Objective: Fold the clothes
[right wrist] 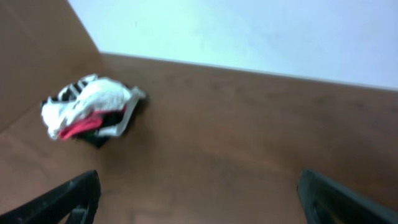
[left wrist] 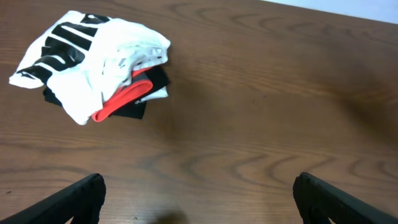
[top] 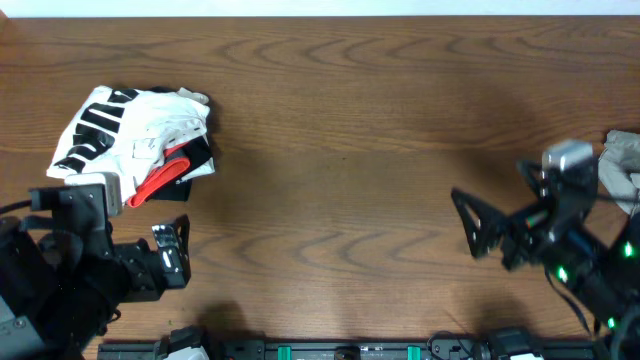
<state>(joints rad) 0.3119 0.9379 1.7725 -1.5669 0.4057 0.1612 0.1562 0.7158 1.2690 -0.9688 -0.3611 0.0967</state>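
A pile of folded clothes (top: 135, 140), white, black and red, lies at the table's left. It also shows in the left wrist view (left wrist: 99, 68) and, blurred, in the right wrist view (right wrist: 90, 112). A grey garment (top: 625, 160) lies at the right edge, partly cut off. My left gripper (top: 172, 250) is open and empty, below the pile near the front edge; its fingertips are wide apart in the left wrist view (left wrist: 199, 199). My right gripper (top: 470, 225) is open and empty, pointing left from the right side; its fingertips are spread in the right wrist view (right wrist: 199, 196).
The brown wooden table (top: 350, 150) spans the view. A white wall (right wrist: 249, 31) runs behind its far edge. Black arm bases and a rail (top: 350, 350) sit along the front edge.
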